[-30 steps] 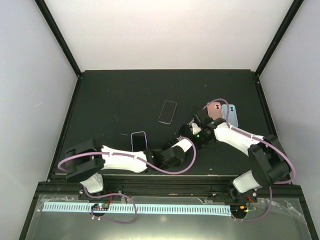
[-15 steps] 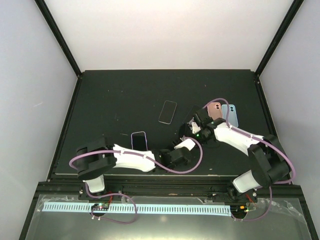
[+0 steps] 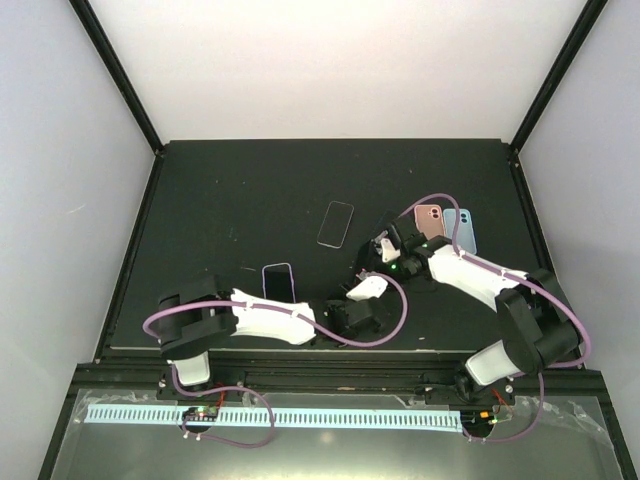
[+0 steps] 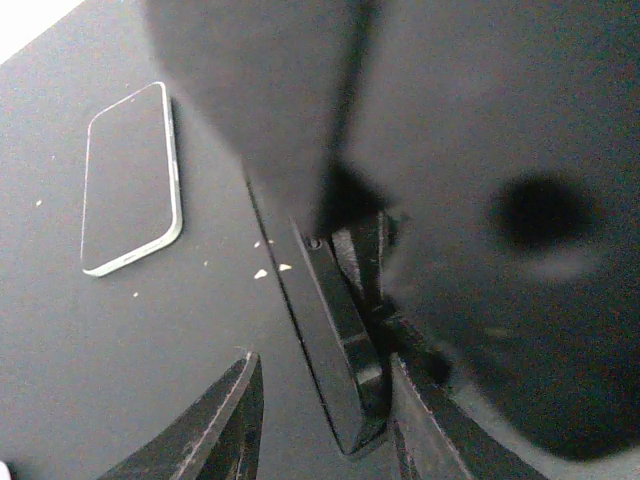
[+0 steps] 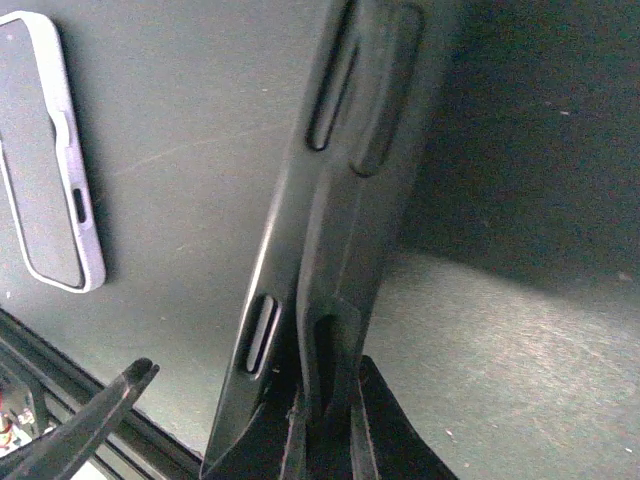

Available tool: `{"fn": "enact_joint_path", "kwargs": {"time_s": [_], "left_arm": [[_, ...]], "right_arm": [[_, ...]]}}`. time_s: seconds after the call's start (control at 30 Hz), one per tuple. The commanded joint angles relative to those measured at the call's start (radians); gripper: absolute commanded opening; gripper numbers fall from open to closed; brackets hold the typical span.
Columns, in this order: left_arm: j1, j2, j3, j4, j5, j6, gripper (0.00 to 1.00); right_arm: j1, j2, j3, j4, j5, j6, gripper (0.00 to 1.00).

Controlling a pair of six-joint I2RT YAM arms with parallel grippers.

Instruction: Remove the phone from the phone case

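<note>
The black phone case (image 5: 345,200) is being held on edge over the table (image 3: 240,190), clamped by the right gripper (image 5: 325,425). The left gripper (image 4: 325,410) is closing, its jaws still apart, straddling the case's edge.

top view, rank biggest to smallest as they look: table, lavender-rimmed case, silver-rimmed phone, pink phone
1. table
2. silver-rimmed phone and lavender-rimmed case: look alike, not ranked
3. pink phone, partly covered, so unsure
</note>
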Motion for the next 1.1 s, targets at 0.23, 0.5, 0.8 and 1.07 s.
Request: {"fn": "enact_joint_path", "kwargs": {"time_s": [0.23,0.5,0.8,1.07], "left_arm": [[0.080,-0.070,-0.098,-0.087,-0.045,-0.117,0.33],[0.096,-0.015,-0.055,-0.102,-0.016,-0.103,0.29],[0.111,-0.043,-0.099,-0.010,0.027,-0.042,0.19],[0.125,-0.187,-0.179,0.040,0.024,-0.021,0.06]], "right_arm": [[0.003,-0.056,-0.013,-0.003,-0.067,-0.022,0.01],[0.003,-0.077,-0.024,0.020,-0.129,-0.020,0.01],[0.002,-0.122,-0.034,0.052,-0.174,-0.020,0.01],[0.002,-0.156,-0.032,0.044,-0.071,-0.068,0.01]]}}
